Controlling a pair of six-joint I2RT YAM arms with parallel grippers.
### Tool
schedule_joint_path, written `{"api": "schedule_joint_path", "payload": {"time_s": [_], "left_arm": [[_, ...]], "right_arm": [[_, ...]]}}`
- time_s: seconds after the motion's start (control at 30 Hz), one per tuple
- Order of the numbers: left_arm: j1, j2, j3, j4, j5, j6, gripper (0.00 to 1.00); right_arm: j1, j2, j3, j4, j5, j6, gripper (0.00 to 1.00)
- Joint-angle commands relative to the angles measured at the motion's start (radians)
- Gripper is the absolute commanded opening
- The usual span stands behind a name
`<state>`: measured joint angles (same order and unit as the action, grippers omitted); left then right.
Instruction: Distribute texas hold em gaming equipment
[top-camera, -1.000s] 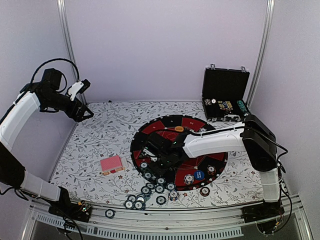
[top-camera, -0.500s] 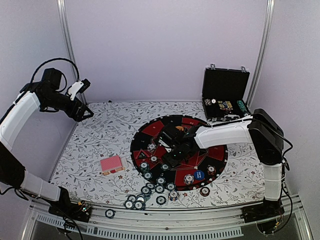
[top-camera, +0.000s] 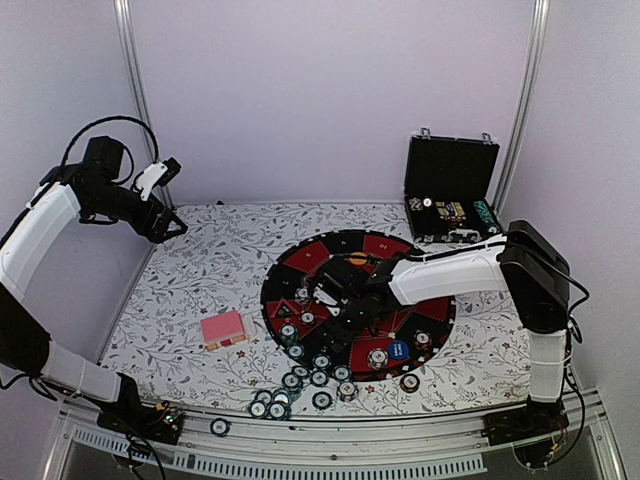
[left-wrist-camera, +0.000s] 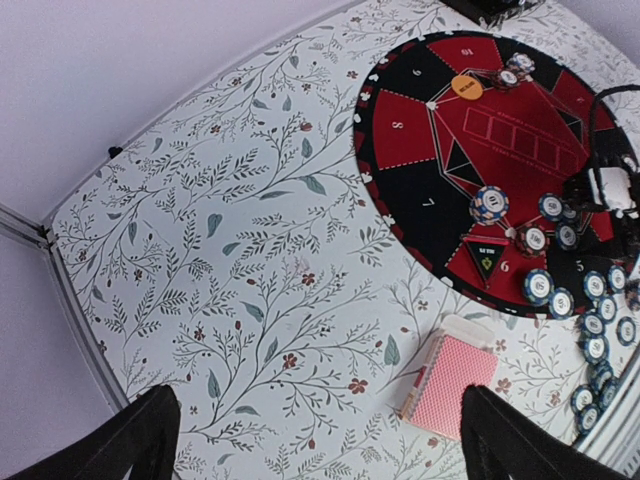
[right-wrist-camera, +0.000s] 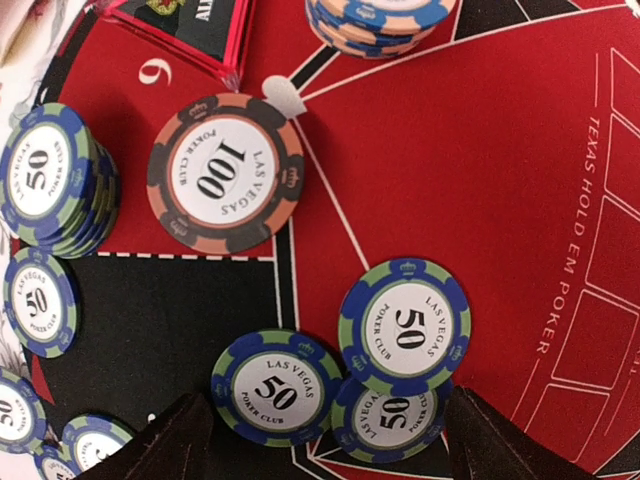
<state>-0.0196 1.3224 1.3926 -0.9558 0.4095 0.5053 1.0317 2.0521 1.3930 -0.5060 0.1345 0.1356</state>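
1. I'm hovering the right gripper (right-wrist-camera: 328, 405) low over the near-left part of the mat (top-camera: 315, 255). Its jaws are spread wide and gripping nothing.
2. Three fifty chips (right-wrist-camera: 405, 327) are lying flat right under that gap, touching and partly overlapping.
3. The left gripper (left-wrist-camera: 320, 400) is hanging high over the far left corner of the tabletop (top-camera: 200, 270), released and empty.
4. The loose chips (top-camera: 300, 378) are spilling off the mat's near rim toward the tabletop's near edge. The card deck (top-camera: 223, 329) is lying left of the mat, and the orange button (top-camera: 358, 258) is sitting by the mat's far rim.
5. First worry: with the fifties lapping each other, a pinch on one is likely dragging or tipping its neighbour, or just skating off a flat chip.
6. Second worry: the hundred chip (right-wrist-camera: 225, 172) and the stack of fifties (right-wrist-camera: 50, 180) are sitting near my left finger, so a sideways sweep could topple that stack.
7. Third worry: a stray chip (top-camera: 219, 427) is lying on the rail (top-camera: 330, 445) past the near edge. Nudging the crowd there could send more over.
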Motion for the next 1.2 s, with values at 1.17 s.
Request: {"api": "schedule_joint_path", "payload": {"time_s": [1.17], "left_arm": [[-0.009, 0.011, 0.021, 0.0, 0.003, 0.01, 1.0]], "right_arm": [[-0.386, 0.075, 0.078, 0.084, 0.145, -0.096, 0.52]]}}
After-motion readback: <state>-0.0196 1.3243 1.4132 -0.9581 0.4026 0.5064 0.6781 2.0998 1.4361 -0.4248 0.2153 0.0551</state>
